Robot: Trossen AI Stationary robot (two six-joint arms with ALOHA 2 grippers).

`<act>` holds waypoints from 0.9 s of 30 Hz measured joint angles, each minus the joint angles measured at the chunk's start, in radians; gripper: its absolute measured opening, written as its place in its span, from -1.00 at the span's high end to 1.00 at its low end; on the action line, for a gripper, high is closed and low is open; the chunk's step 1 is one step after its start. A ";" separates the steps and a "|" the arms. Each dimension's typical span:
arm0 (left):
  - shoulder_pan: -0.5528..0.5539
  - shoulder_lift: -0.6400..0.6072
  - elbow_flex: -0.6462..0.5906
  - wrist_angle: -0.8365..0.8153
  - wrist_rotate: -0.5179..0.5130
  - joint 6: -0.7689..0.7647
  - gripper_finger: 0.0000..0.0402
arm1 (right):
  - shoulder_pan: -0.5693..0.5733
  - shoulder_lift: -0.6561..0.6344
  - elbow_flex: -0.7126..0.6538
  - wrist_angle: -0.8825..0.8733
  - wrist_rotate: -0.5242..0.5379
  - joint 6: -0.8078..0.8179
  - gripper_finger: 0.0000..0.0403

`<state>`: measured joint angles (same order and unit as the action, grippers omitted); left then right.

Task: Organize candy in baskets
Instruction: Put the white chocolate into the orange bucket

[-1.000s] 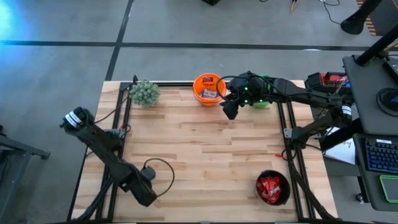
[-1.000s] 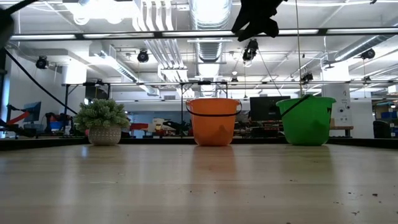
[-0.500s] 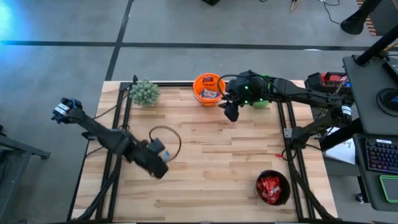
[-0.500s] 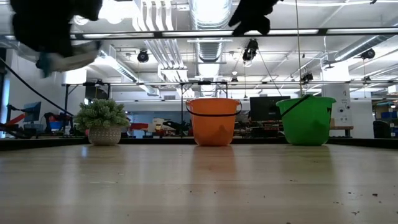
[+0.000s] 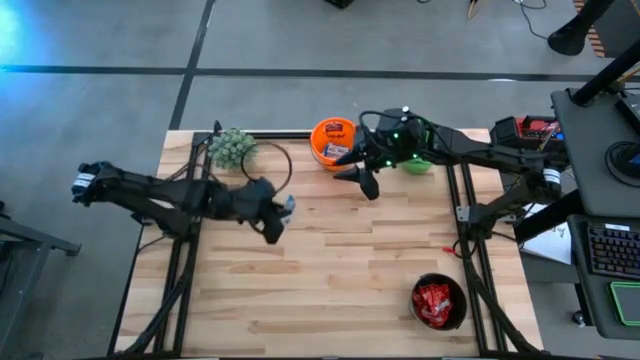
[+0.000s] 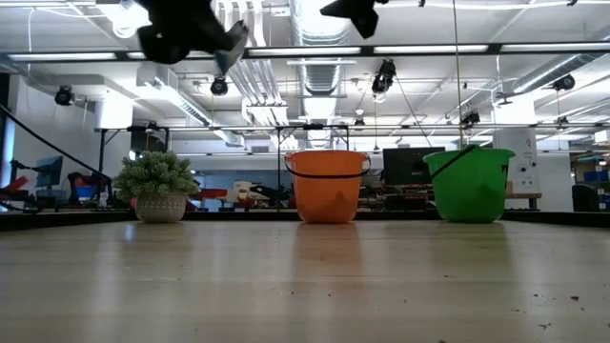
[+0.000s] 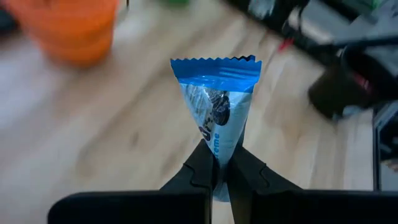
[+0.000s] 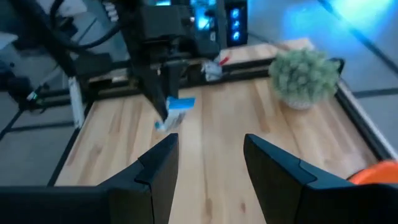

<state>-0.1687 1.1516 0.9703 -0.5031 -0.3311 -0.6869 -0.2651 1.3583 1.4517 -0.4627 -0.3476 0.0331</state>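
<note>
Left gripper [image 7: 217, 180] jaws clamped on blue-and-white candy [image 7: 217, 102], right gripper [image 8: 208, 162] jaws apart, empty.

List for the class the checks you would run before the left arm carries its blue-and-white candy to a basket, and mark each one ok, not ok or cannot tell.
1. Left gripper shut on the blue-and-white candy, pinched at its lower end: ok.
2. Candy lifted clear of the table: ok, the low view shows the left gripper high above the wood.
3. Right gripper empty, fingers open: ok.
4. Path to the orange basket: not ok, the right gripper hangs close beside it.
5. Green basket free to receive: cannot tell, the right arm hides it from above.
6. Black basket holds red packets only: ok.
</note>
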 joint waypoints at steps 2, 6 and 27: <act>0.037 -0.002 0.000 0.073 0.000 0.070 1.00 | -0.014 0.011 0.000 0.044 0.000 0.010 0.14; 0.109 -0.002 0.000 0.204 0.000 0.184 1.00 | -0.045 0.033 0.000 0.082 -0.033 0.043 0.11; 0.274 0.031 0.000 0.491 0.157 0.361 1.00 | -0.054 0.181 -0.001 0.353 -0.158 0.097 0.03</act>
<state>0.1051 1.1824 0.9707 -0.0118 -0.1741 -0.3259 -0.3195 1.5392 1.4509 -0.1099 -0.5056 0.1299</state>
